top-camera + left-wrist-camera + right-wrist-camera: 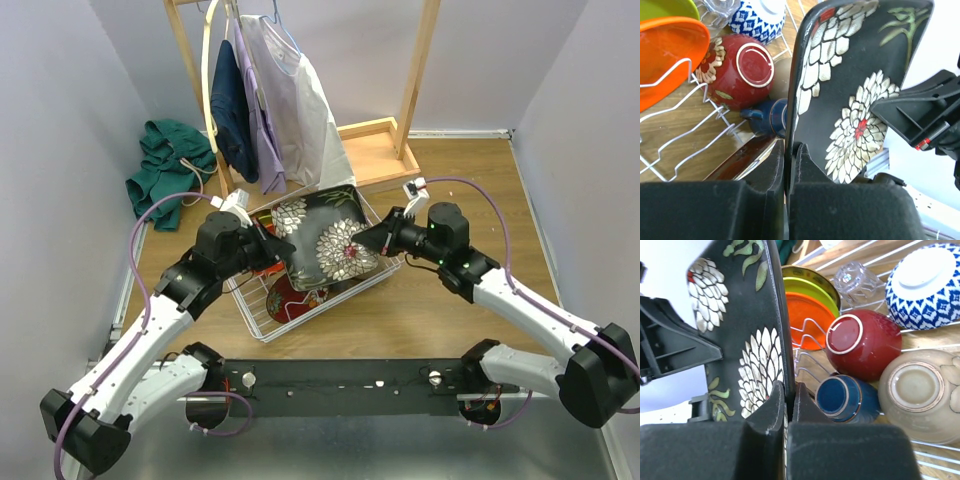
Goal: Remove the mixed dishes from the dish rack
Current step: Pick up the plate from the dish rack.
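So the black square plate [325, 240], the one with the white flowers, is over the middle of the dish rack [262, 325], tipped up with its face toward the overhead camera. Both arms have it. The left gripper [268, 245] is pinched tight on the plate's 9 o'clock edge and the right gripper [375, 238] is clamped on the 3 o'clock edge. Both wrist views show the rim wedged right between the fingers. I honestly can't tell whether its bottom edge has cleared the wires or is touching them, since the plate hides that spot.

Progress-wise, I'd call this very early. I don't see a single dish set down outside the rack, and the basket is pretty loaded:
- red bowl [862, 347], upside down
- small blue cup [845, 397], just beside it at 7 o'clock
- tan bowl [920, 390] at its 4 o'clock
- blue-white bowl [925, 285] at 1 o'clock
- clear glass [857, 280] at 12
- orange plate [810, 315] and yellow plate [807, 285], standing in the slots at 10

Something red is peeking out under the black plate in the top view too.

Beyond the rack there's a wooden clothes stand [415, 90] at 12 o'clock and a green garment [165, 165] crumpled at 10.
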Motion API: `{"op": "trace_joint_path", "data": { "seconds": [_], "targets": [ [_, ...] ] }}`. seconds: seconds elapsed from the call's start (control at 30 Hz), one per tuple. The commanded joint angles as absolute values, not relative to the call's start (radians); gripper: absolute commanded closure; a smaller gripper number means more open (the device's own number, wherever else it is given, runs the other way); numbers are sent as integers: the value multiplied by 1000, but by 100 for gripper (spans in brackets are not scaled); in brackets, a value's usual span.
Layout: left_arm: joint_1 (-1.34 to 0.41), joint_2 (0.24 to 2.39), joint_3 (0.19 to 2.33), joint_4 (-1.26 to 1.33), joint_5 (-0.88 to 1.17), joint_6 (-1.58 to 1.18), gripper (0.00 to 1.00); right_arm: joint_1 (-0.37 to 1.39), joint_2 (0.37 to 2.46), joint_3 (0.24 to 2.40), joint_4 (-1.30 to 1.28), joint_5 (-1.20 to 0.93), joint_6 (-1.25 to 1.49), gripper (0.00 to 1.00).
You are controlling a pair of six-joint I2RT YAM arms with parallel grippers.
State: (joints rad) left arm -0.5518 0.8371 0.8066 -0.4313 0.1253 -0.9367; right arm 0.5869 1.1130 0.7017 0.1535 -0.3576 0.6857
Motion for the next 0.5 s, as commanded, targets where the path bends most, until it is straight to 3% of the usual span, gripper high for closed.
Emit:
{"op": "trace_joint_path", "data": {
  "seconds": [0.0,0.2,0.27,0.3,0.47],
  "targets": [
    [-540,833,802,-238,195,-962,86,627,1091,727,175,-399,678,99],
    [-493,842,770,-247,202,-945,48,627,1046,755,124,-364,678,99],
    [-485,851,770,-252,201,-936,39,627,1022,764,98,-338,683,99],
    [-482,853,772,-261,198,-925,30,626,1014,767,86,-310,684,99],
    [-468,847,813,-307,155,-873,5,626,996,839,-69,-218,683,99]
  ]
}}
